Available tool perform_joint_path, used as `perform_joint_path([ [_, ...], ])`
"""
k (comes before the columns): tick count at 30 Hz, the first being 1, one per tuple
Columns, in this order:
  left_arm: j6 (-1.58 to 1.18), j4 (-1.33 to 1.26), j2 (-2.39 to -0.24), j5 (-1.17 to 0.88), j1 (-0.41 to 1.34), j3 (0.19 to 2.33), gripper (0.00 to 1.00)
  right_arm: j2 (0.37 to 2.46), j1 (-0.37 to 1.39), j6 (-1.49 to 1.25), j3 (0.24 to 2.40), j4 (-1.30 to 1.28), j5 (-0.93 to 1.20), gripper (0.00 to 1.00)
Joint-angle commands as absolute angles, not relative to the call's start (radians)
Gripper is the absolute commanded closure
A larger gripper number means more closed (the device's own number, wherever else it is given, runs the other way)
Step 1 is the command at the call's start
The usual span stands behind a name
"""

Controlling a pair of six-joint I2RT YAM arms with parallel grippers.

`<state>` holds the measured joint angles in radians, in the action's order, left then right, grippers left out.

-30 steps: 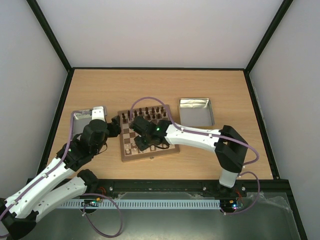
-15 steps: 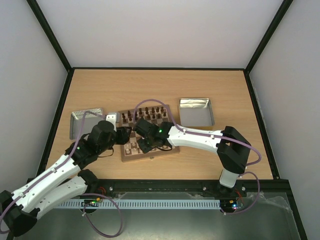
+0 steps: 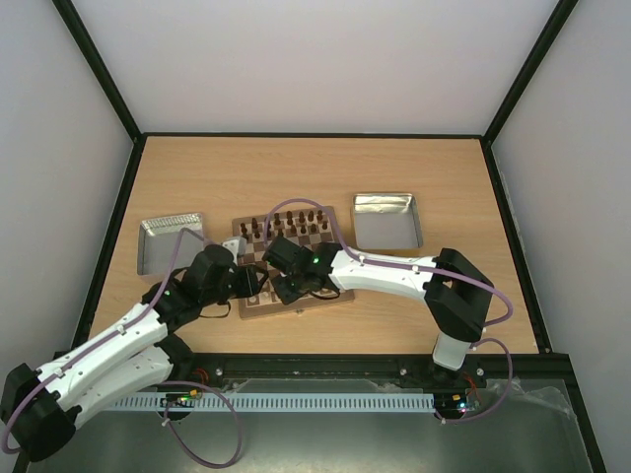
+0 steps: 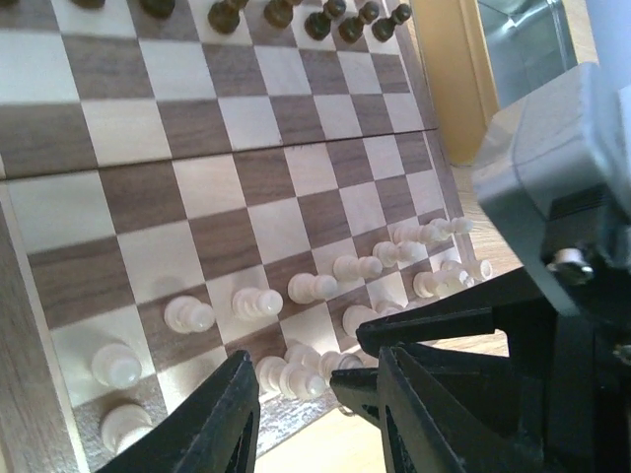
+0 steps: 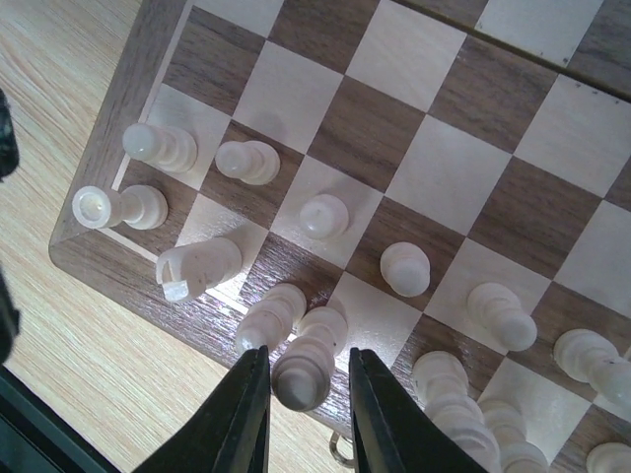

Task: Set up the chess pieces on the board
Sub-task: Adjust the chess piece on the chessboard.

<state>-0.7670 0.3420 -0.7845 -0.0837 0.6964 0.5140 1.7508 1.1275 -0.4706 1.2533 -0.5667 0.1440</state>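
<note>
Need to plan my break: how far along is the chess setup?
Done: dark chessmen line the board's far side, and pale pawns stand in a row. Under way: the right fingers stand open around a pale piece at the near edge. Remaining: seating it in the crowded pale back rank.

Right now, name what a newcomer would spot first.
Both grippers crowd the near edge of the board, where pale pieces cluster. The right gripper brackets one pale piece; the left gripper hangs open close by. Dark pieces line the far row.
</note>
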Motion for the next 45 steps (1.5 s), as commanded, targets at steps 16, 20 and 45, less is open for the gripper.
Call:
perform_joint_path([
  [16, -0.930, 0.185, -0.812, -0.255, 0.686, 0.398, 0.69, 1.739, 1.137, -0.500, 1.224, -0.557, 0.100, 0.94],
  [20, -0.920, 0.204, -0.807, -0.231, 0.685, 0.408, 0.70, 1.729, 1.136, -0.500, 1.221, -0.568, 0.091, 0.94],
  [45, -0.899, 0.241, -0.791, -0.198, 0.664, 0.430, 0.70, 1.705, 1.136, -0.512, 1.181, -0.579, 0.087, 0.92],
])
